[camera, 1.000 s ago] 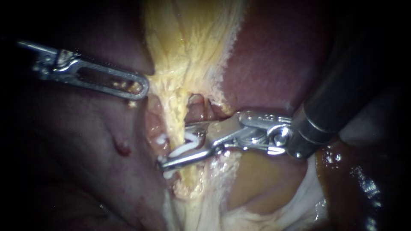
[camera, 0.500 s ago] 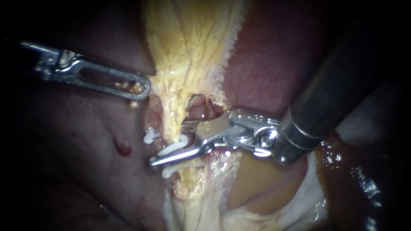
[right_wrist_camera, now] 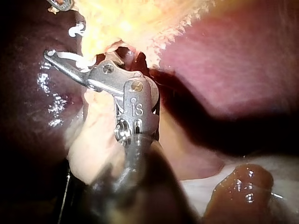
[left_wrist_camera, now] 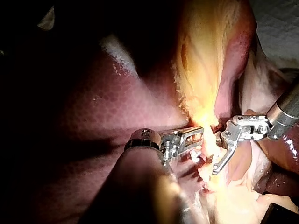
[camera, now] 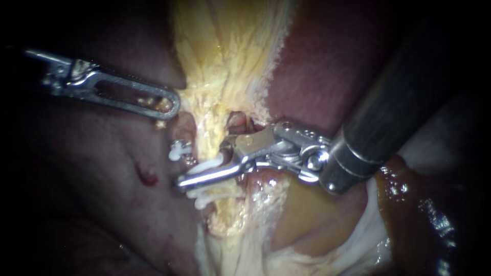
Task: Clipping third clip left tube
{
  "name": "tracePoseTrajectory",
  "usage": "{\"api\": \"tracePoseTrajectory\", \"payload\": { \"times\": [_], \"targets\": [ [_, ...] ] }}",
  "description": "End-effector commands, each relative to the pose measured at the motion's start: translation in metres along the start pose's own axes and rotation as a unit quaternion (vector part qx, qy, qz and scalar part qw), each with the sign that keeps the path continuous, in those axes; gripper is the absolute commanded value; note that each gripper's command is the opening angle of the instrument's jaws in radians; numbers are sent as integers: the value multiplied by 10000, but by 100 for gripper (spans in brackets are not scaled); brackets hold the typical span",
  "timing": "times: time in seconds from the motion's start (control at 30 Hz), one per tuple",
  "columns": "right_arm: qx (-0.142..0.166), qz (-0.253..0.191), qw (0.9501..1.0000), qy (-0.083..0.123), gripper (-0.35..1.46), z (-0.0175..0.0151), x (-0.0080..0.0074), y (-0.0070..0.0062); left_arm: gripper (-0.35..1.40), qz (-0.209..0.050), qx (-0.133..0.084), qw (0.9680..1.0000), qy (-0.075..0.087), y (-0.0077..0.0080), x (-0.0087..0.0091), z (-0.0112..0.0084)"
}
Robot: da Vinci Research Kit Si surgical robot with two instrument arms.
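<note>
Two white clips already sit on the left tube (camera: 210, 145), the yellowish strand running down the middle of the endoscope view. The upper clip (camera: 179, 150) shows just below the right instrument's claw, and the lower clip (camera: 203, 200) lies a little further down.

Above them the right instrument (camera: 186, 179) reaches in from the upper right, its dark shaft crossing the red liver (camera: 332, 66). Its claw is still wide open around the tube and holds a third clip (camera: 207, 166), not yet closed, with one white leg showing just above the lower blade of the claw. The tube itself is hidden where the claw crosses it.

In the right wrist view the same clip lies along the long thin claw, with its other end above, at the tip of the other blade.

The left instrument (camera: 171, 107) comes in from the upper left, and its windowed tip touches the left edge of the broad yellow tissue (camera: 230, 51) above the clips. It is seen flat on, so I cannot tell whether its claw grips that edge or only rests against it.
</note>
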Motion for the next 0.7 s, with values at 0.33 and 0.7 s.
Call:
{"api": "tracePoseTrajectory", "payload": {
  "times": [0.33,0.7],
  "targets": [
    [51,17,9999,113,50,-1,6,0,-35,1,3,10000,3,2,0,0],
    [489,36,9985,229,50,6,8,-17,-35,3,6,10000,5,6,-1,1]
  ]
}}
